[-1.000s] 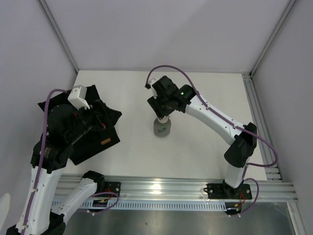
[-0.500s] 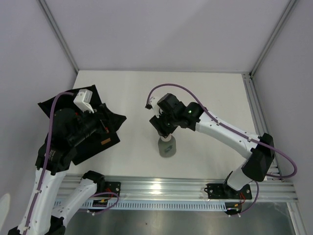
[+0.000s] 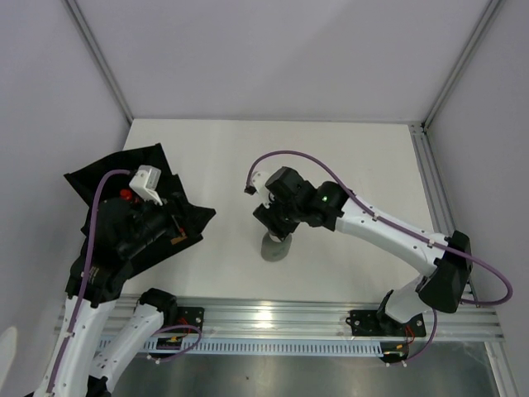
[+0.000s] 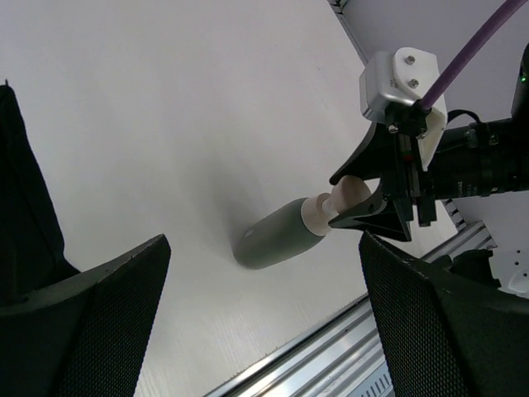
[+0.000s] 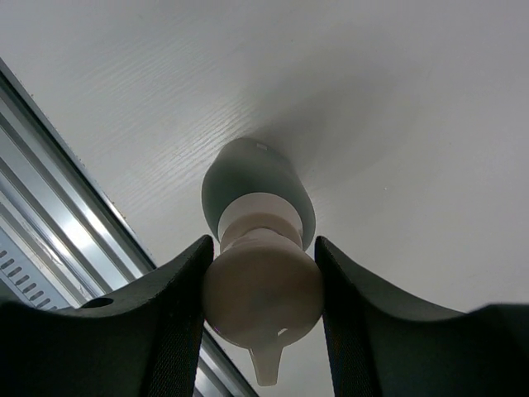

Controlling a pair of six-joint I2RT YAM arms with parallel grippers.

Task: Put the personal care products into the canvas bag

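The right pincer (image 3: 277, 227) is clamped on the pale cap of the grey bottle (image 3: 275, 246), one finger on each side of the cap. The right wrist view shows this best: the cap fills the gap between the two dark fingers (image 5: 169, 331) and the grey body points away, down at the worktop (image 3: 347, 157). Whether the base touches the surface cannot be told. The bottle is near the middle of the worktop, towards its near edge, where the metal rail (image 3: 331, 318) runs just beyond it.

A bare stretch of white worktop lies between the bottle and the canvas bag (image 3: 91, 178), which is crumpled at the left edge, well apart from the bottle. Its tan label (image 3: 176, 238) shows on the side facing the bottle. The far half of the worktop, up to the enclosure walls, is bare white too.

The left pincer (image 4: 263, 248) hangs over the bag with its jaws wide apart and nothing between them. Its wrist view looks across at the bottle, with black bag fabric at its left border. The top view adds a small red spot (image 3: 126, 195) on the bag beside the left arm; what it is cannot be made out.
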